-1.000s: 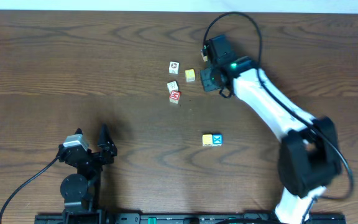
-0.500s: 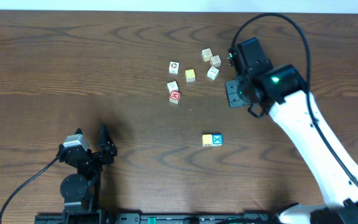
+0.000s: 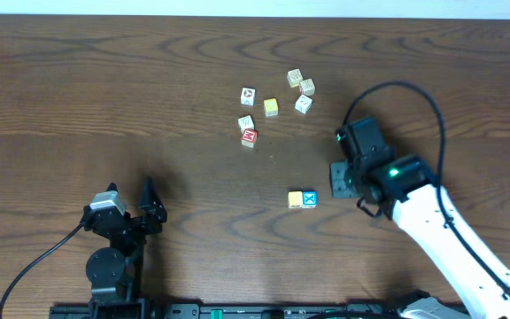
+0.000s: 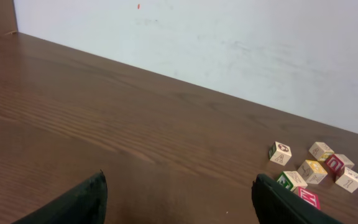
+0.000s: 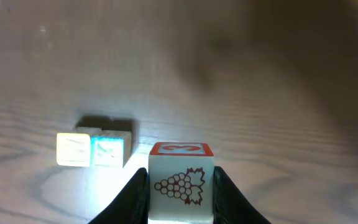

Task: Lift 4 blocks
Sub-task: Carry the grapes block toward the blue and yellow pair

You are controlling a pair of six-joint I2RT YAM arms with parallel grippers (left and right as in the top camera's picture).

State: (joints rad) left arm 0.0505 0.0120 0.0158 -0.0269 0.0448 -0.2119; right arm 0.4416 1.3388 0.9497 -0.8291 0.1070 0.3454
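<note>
My right gripper (image 5: 180,179) is shut on a whitish block (image 5: 180,190) with a red grape outline on its side and a red top face. It hangs above the table, just right of a yellow-orange block (image 3: 296,200) and a blue X block (image 3: 309,199) that touch side by side. In the right wrist view that blue block (image 5: 107,151) and its pale neighbour (image 5: 73,150) lie ahead to the left. A red block (image 3: 249,136) and a whitish block (image 3: 245,123) lie further back. My left gripper (image 3: 149,208) stands open at the front left, holding nothing.
A paler yellow cube (image 3: 271,107) and a picture cube (image 3: 248,95) lie behind the red block. Three more whitish cubes (image 3: 303,89) cluster at the back. The left wrist view shows this group of cubes (image 4: 312,171) at the far right, before a white wall.
My right arm has swung from the back cluster toward the front, carrying the grape block to a spot beside the yellow and blue pair. The left arm has not moved.
</note>
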